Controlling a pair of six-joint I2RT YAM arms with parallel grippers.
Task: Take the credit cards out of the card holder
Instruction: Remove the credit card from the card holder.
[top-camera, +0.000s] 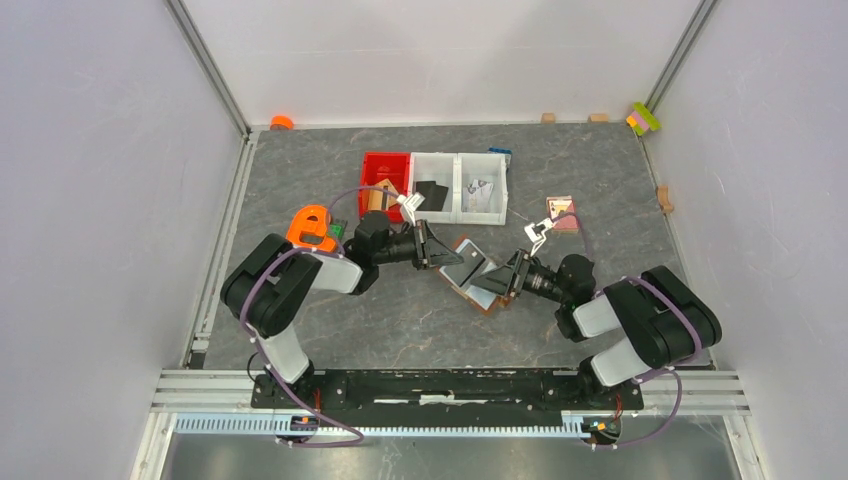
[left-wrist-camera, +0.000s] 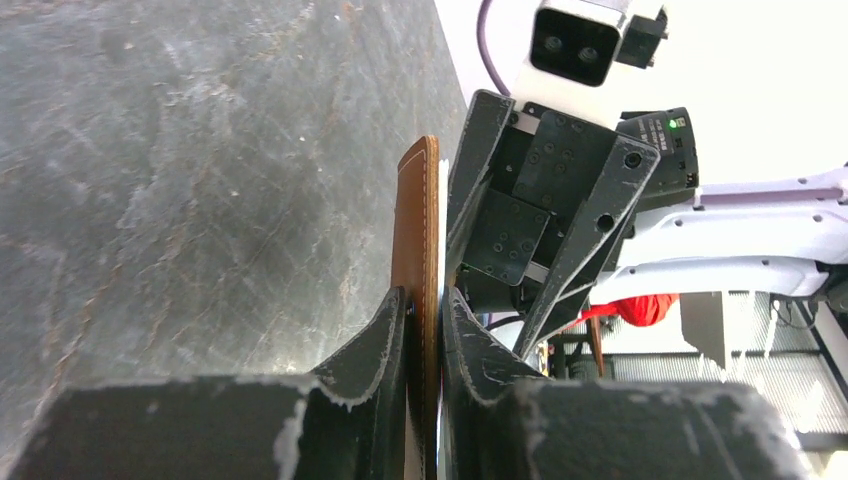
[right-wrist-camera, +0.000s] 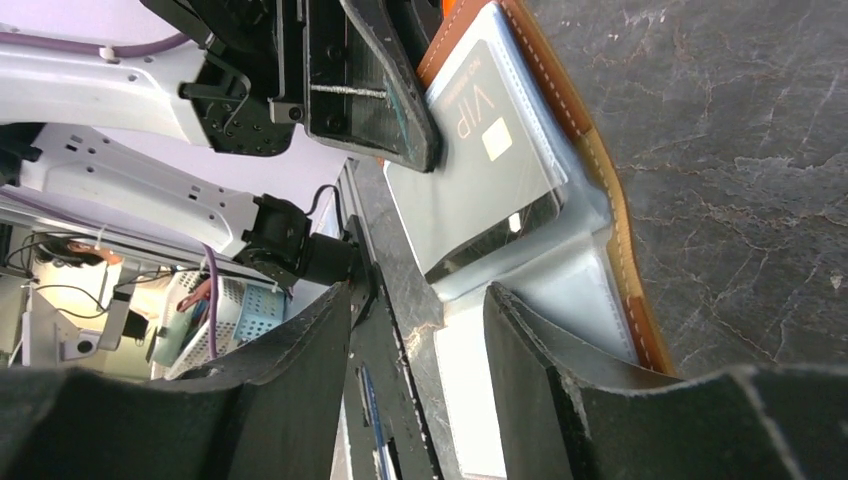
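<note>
Item 1. Small squarish brown leather folding card holder (right-wrist-camera: 603, 200), pale grey-blue lining: held open above the grey marbled table top (top-camera: 600, 170), between the two arms. One leaf is raised on edge and is seen edge-on from the left wrist; the other leaf is off the table too.

Item 2. Thin flat dark grey credit card (right-wrist-camera: 487, 140), marked "VIP": seated in a clear sleeve of the card holder, not withdrawn. Whether other cards lie behind it cannot be told.

Item 3. Left gripper (left-wrist-camera: 423, 305): pressed together on the raised leather leaf of the card holder. The stitched edge is pinched between both black fingers (left-wrist-camera: 385, 335).

Item 4. Right gripper (right-wrist-camera: 422, 300): held part open at the card holder's opposite side, nothing being clamped. The pale lining is overlapped by one finger (right-wrist-camera: 545, 350); contact cannot be confirmed. The left gripper's finger is seen just beyond, above the sleeve.

Item 5. Red plastic bin (top-camera: 378, 165): placed beyond the card holder, toward the far wall, joined to two white bins (top-camera: 455, 160).

Item 6. Pink-red picture card (top-camera: 565, 217): laid flat, beyond and to the right of the card holder, well apart from it.
</note>
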